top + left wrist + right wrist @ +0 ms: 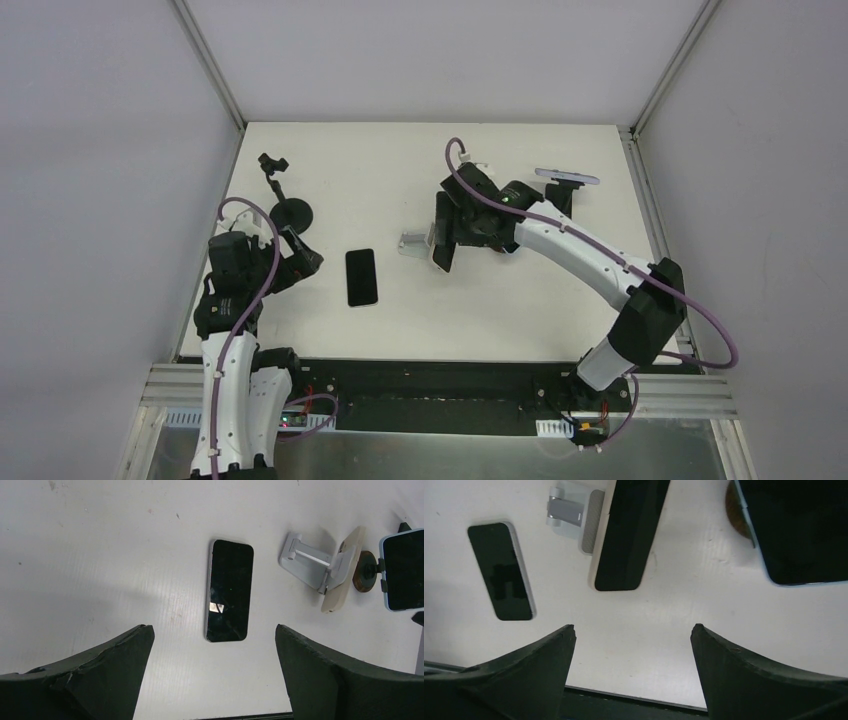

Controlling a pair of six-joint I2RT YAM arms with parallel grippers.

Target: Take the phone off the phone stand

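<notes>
A phone in a beige case (443, 255) leans on a small white folding stand (411, 242) near the table's middle. In the right wrist view the phone (629, 535) shows its dark screen, with the stand (572, 510) behind it. In the left wrist view I see its beige back (342, 570) and the stand (305, 560). My right gripper (447, 228) is open and hovers just above this phone without touching it; in its own view the gripper (633, 630) is empty. My left gripper (305, 258) is open and empty at the left; in its own view the gripper (214, 630) is empty too.
A black phone (361, 277) lies flat between the arms, also in the left wrist view (229, 590) and the right wrist view (500, 577). A blue-cased phone (567, 178) sits on a clamp stand at the back right. An empty black clamp stand (290, 212) stands at the left.
</notes>
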